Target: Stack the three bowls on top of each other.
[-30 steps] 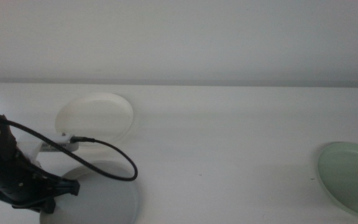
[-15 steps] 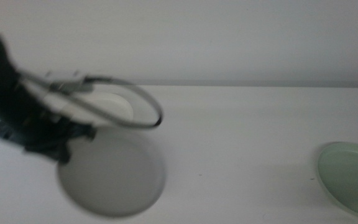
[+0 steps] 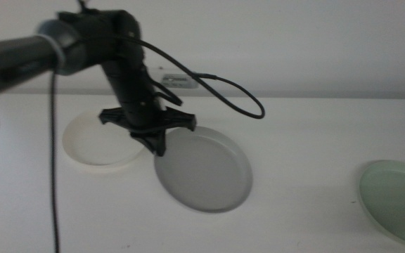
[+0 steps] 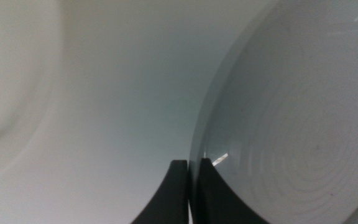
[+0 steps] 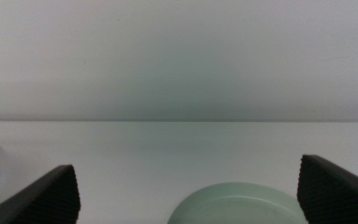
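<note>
Over the white table (image 3: 308,140), left gripper (image 3: 155,143) pinching grey bowl (image 3: 202,169).

One bowl (image 3: 202,171) lies right of another (image 3: 98,139); the third (image 3: 395,199) sits far right.

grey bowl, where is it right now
In the middle view the grey bowl is held by its rim in the left gripper, slightly below centre, just right of the white bowl, far from the mint green bowl.

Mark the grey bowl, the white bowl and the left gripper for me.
grey bowl (image 3: 204,172): middle view, centre of its inside.
white bowl (image 3: 93,139): middle view, bare inner floor.
left gripper (image 3: 157,145): middle view, fingertips clamped on the grey bowl's rim.
</note>
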